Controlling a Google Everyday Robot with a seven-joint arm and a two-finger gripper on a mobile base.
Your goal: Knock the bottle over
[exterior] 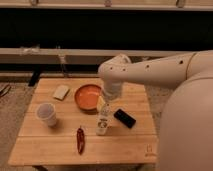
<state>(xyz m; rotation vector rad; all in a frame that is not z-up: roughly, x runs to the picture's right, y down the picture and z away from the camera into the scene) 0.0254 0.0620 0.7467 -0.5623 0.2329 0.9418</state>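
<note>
It looks like a test room: a small wooden table (125, 150) sits on speckled carpet (12, 107), with the gripper (103, 106) over its middle
</note>
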